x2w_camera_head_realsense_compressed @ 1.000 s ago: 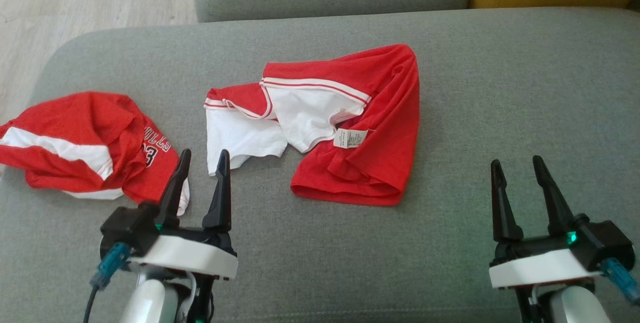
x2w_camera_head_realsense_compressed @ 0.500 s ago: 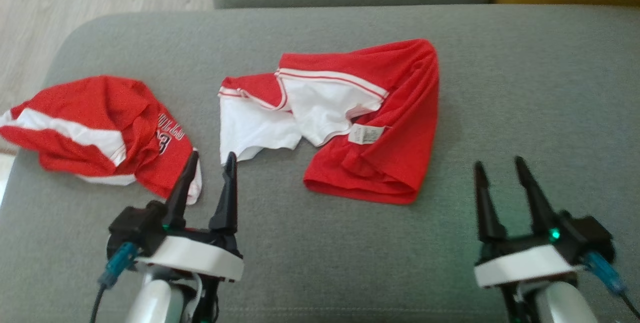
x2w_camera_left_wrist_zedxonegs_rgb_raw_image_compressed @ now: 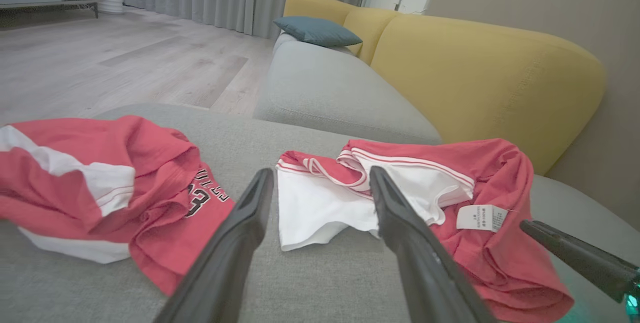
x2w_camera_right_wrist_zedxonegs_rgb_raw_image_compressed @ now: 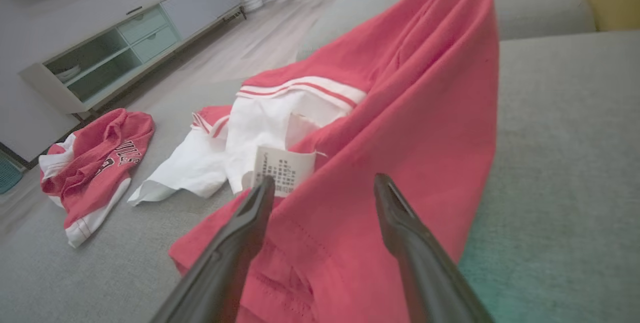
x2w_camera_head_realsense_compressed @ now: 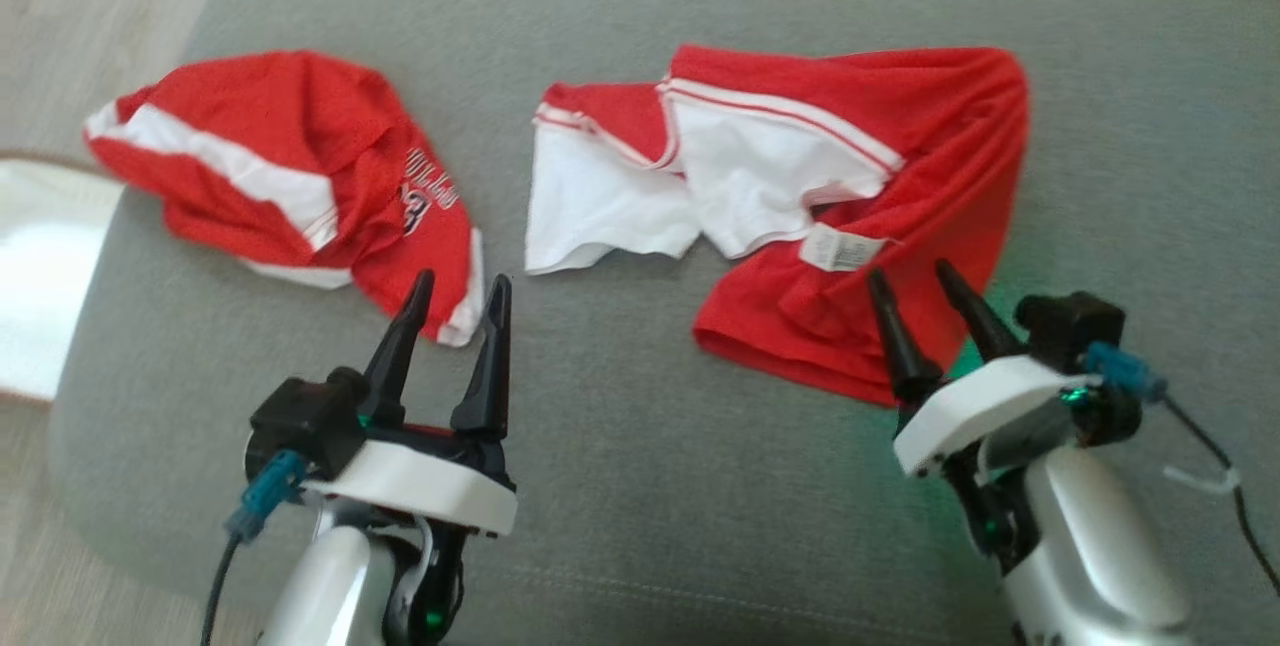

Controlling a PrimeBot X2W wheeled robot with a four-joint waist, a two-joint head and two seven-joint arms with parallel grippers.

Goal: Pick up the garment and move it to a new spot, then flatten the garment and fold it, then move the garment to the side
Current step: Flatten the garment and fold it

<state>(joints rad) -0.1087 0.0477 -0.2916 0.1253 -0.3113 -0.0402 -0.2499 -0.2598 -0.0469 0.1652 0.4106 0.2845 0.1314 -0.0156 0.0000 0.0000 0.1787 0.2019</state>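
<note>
Right gripper has reached the garment by its illegible label — jaws open, left gripper too.

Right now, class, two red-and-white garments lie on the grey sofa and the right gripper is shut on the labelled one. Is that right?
Not quite: the right gripper is open, not shut, its fingers spread over the labelled garment, as the right wrist view shows. It and the lettered garment do lie on the grey sofa.

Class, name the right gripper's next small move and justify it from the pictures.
Probably lower the open right gripper onto the near red edge of the central crumpled red-and-white cloth garment and close. Its jaws are spread over that fabric beside the white care label, gripping nothing yet.
</note>
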